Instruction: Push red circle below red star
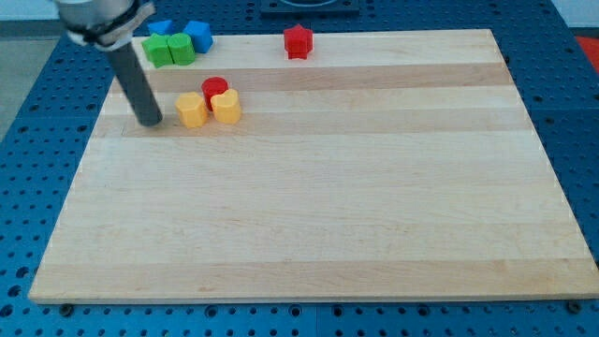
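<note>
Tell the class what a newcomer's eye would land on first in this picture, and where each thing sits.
The dark rod slants down from the view's top left, my tip resting just left of a yellow block. That block sits in a tight group with the red circle and a second yellow block. The red star stands alone at the top edge, and green blocks and blue blocks huddle in the top-left corner.

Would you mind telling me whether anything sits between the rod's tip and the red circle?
Yes. My tip is at the view's left of the cluster, and a yellow block lies between it and the red circle. A second yellow block touches the circle's lower right.
</note>
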`<state>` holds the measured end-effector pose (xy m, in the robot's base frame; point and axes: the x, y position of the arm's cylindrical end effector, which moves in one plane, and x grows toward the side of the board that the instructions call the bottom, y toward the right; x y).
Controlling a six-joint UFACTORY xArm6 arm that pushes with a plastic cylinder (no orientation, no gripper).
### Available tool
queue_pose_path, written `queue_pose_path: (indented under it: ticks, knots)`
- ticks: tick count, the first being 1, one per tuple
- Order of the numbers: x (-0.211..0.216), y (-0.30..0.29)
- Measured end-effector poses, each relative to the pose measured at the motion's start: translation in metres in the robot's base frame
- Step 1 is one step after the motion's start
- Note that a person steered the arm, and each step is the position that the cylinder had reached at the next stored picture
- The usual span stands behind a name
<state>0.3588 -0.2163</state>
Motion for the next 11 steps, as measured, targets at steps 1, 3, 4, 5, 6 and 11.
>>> queue_pose_path:
  ticks: [1,3,4,5,6,11]
  knots:
    - [-0.030,0.039]
    - [-0.030,0.074]
    - [0.001,0.069]
    - [0.002,0.091]
    - [-0.005,0.104]
    - [-0.057,0.129]
